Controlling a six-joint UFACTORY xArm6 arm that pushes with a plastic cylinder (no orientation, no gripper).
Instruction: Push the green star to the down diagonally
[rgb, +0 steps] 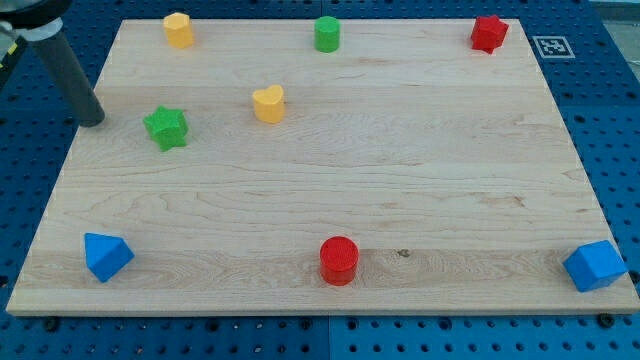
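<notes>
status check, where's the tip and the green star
My tip left of the green star, small gap, not touching. Star sits upper left of board. Down-right path open; yellow heart above it.

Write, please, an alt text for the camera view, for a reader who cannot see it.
My tip stands at the wooden board's left edge, just left of the green star, not touching it. Seven other blocks, yellow, green, red and blue, lie spread near the board's top and bottom.
</notes>
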